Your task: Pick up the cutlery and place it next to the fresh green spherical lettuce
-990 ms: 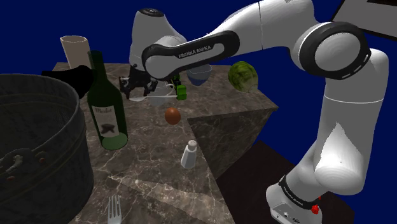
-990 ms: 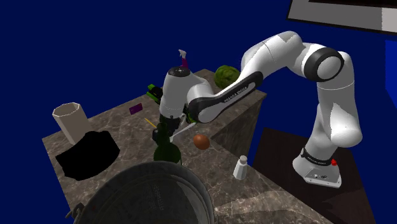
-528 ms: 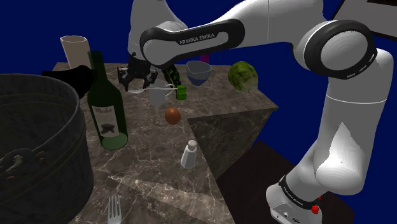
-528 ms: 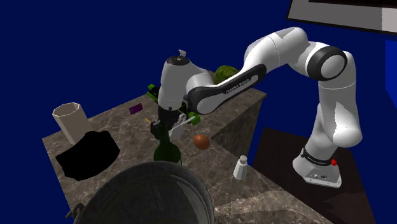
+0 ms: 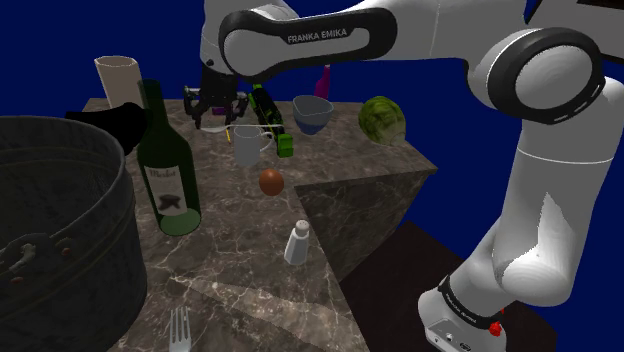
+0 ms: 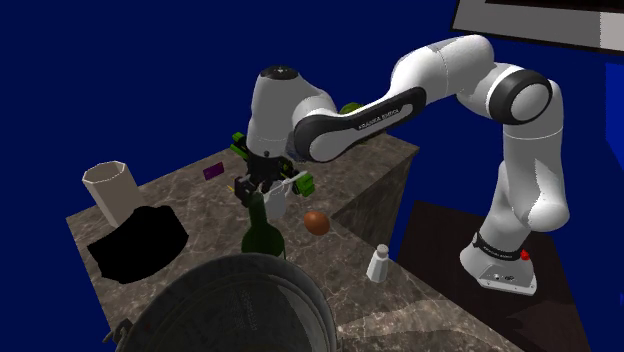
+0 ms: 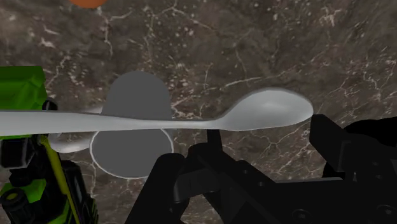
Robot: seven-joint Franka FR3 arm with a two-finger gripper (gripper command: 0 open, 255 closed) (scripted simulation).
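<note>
— Is our claw (image 7: 261, 145) clenched on anything?
— Yes, we grip the grey spoon (image 7: 191, 121) crosswise, above the marble counter (image 5: 230, 270), directly over the grey mug (image 7: 132, 137).
— And the lettuce (image 5: 382, 118)?
— Well apart, by the counter's edge.

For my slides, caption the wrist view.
Claw holds a grey spoon above a grey mug on the dark marbled tabletop.
</note>
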